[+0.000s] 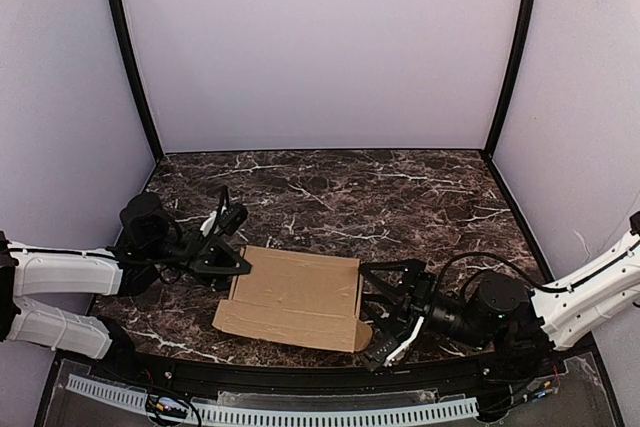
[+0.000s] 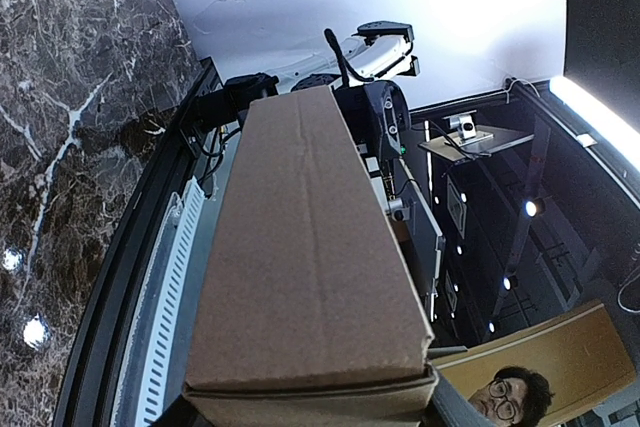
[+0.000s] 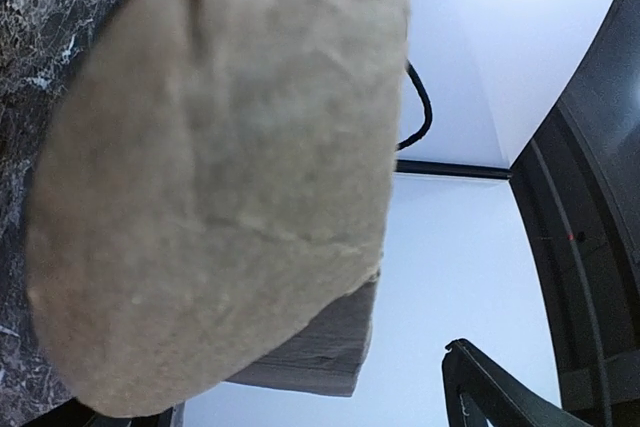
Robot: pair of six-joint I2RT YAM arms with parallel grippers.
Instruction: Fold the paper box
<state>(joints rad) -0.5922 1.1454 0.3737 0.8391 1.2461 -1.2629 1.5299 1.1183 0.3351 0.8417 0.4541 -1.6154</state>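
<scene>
**Item 1, the paper box** [image 1: 295,297]. Plain brown cardboard, unprinted. It was held up in the air above the near part of the table [image 1: 400,197], with its long side running left to right between the two grippers. Creases ran across its upper face. A small rounded flap stood at its near right corner. In the left wrist view the paper box [image 2: 310,247] reached away from the camera as a long folded panel, with a second layer showing under its closest end. In the right wrist view the paper box [image 3: 220,177] was a blurred rounded flap, very close, filling the left of the view.

**Item 2, the left gripper** [image 1: 238,245]. It was at the left end of the box, toward the far corner. The box end sat between its fingers, and the gripper looked clamped on it.

**Item 3, the right gripper** [image 1: 368,317]. It was at the right end of the box, toward the far corner. Its jaws stood wide apart, one finger far and one near. In the wrist view one dark fingertip [image 3: 480,387] was well apart from the cardboard.

**Item 4, surroundings.** The table was dark marble with white veins. White walls [image 1: 320,47] enclosed it on the left, far and right sides. A person wearing glasses [image 2: 510,397] showed at the lower edge of the left wrist view.
</scene>
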